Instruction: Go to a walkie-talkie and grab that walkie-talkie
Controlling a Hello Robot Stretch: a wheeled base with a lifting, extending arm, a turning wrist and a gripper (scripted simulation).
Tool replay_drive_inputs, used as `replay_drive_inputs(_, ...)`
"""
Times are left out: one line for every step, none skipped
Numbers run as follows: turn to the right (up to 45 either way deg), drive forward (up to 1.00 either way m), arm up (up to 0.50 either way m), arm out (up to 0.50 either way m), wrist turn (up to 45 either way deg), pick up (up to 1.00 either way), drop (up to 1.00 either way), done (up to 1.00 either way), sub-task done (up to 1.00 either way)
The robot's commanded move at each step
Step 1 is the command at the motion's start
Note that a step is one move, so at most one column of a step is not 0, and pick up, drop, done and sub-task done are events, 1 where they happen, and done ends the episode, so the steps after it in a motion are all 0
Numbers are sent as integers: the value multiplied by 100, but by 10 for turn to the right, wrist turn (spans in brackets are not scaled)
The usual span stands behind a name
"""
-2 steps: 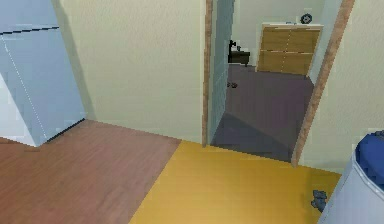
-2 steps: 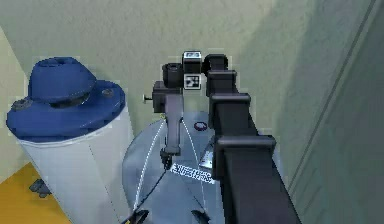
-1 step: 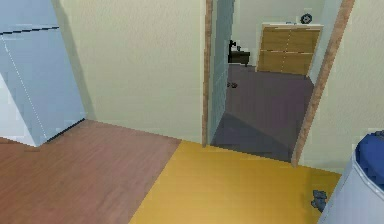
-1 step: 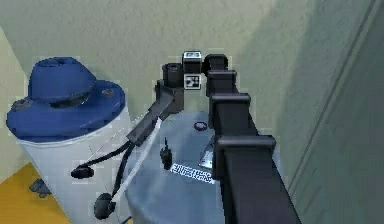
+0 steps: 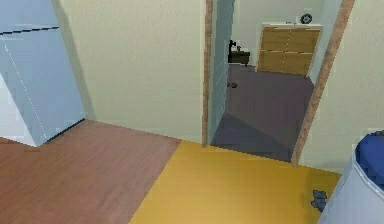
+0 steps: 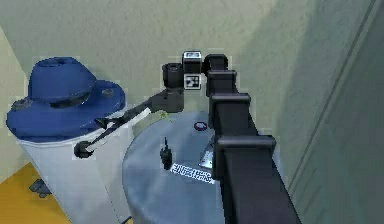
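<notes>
Arm side view, nearest: round grey tabletop (image 6: 150, 192), arm (image 6: 245, 150) crossing above it. On tabletop: small dark upright thing with thin antenna, walkie-talkie (image 6: 163, 155) by shape; white printed slip (image 6: 192, 171) just beside it. Gripper (image 6: 90, 140) reaches left past table edge, fingers in front of white cylinder (image 6: 60, 185) topped by blue hat (image 6: 65, 90); cannot tell whether it holds anything. Forward view: yellow floor (image 5: 220, 185) near, wood floor (image 5: 70, 170) left, cream wall (image 5: 140, 60), doorway beyond, wooden dresser (image 5: 288, 48) at far wall.

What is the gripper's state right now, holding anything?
Gripper: cannot tell whether it holds anything; a white cylinder topped by a blue hat lies behind its far end.
</notes>
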Motion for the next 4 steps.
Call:
replay_drive_inputs(0, 0, 0, 0, 450, 0, 0, 0, 0)
replay_drive_inputs(0, 0, 0, 0, 270, 0, 0, 0, 0)
replay_drive_inputs(0, 0, -30, 0, 0, 0, 0, 0, 0)
replay_drive_inputs(0, 0, 0, 0, 0, 100, 0, 0, 0)
